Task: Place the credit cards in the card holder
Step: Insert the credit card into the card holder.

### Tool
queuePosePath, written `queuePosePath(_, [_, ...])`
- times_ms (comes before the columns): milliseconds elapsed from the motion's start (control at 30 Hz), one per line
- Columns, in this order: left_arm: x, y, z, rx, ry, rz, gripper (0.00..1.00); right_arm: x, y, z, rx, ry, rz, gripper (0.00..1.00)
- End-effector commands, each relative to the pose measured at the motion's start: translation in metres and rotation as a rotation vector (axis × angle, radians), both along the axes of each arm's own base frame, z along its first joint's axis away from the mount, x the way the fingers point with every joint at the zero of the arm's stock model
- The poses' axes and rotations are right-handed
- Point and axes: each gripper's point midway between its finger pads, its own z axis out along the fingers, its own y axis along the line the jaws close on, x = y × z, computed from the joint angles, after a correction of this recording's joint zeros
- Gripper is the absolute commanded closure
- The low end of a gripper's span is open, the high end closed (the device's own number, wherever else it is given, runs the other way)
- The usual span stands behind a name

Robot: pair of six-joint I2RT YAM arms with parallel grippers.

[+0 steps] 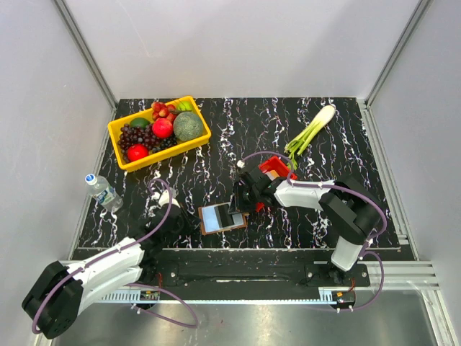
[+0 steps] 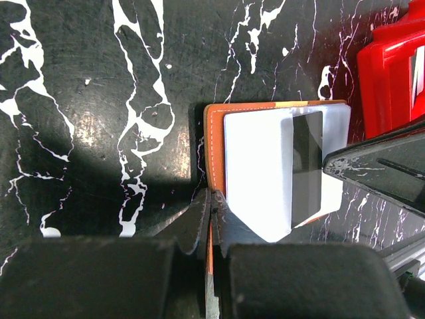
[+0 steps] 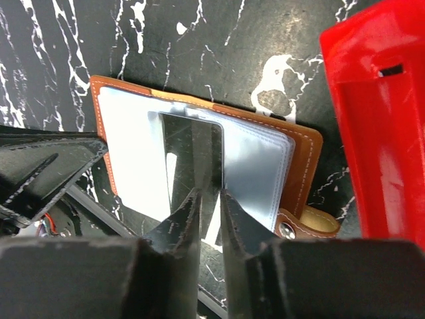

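The holder (image 1: 212, 219) lies open on the table (image 1: 302, 223). The left pincer (image 2: 211, 211) is clenched on the holder's brown rim. The right pincer (image 3: 209, 199) grips a dark card (image 3: 189, 153) over the holder's pale sleeves. A red bin (image 3: 378, 133) sits just beside the holder.

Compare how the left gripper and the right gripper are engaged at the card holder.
The left gripper pinches the brown cover edge of the card holder, while the right gripper pinches a black card over the pale sleeves. The left gripper reaches in from the holder's left side, the right gripper from the side nearer the red bin. Both are shut, and both work on the same open holder.
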Motion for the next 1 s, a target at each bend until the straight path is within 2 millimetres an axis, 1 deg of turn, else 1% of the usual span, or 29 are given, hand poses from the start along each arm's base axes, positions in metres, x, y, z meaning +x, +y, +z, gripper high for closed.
queuePosePath(0, [0.005, -0.002, 0.008, 0.003, -0.024, -0.005, 1.0, -0.002, -0.014, -0.003, -0.059, -0.023, -0.004, 0.83])
queuePosePath(100, [0.006, -0.002, 0.009, -0.002, -0.029, -0.004, 1.0, -0.005, -0.01, -0.003, -0.046, -0.009, 0.013, 0.92])
queuePosePath(267, [0.006, -0.003, 0.008, -0.003, -0.026, -0.005, 1.0, -0.012, 0.004, 0.0, 0.039, 0.027, 0.046, 0.98])
queuePosePath(467, [0.006, -0.005, 0.008, -0.007, -0.025, -0.012, 1.0, -0.018, 0.012, 0.0, 0.072, 0.058, 0.069, 0.98])
queuePosePath(500, [0.006, -0.005, 0.007, -0.006, -0.023, -0.015, 1.0, -0.015, 0.018, 0.004, 0.095, 0.038, 0.073, 0.97])
queuePosePath(600, [0.006, -0.007, 0.006, -0.01, -0.022, -0.021, 1.0, -0.016, 0.022, 0.002, 0.104, 0.045, 0.083, 0.97])
queuePosePath(800, [0.006, -0.007, 0.007, -0.018, -0.024, -0.021, 1.0, -0.02, 0.036, 0.005, 0.142, 0.057, 0.109, 0.96])
queuePosePath(967, [0.006, -0.007, 0.007, -0.018, -0.026, -0.021, 1.0, -0.019, 0.043, 0.008, 0.161, 0.053, 0.11, 0.94])
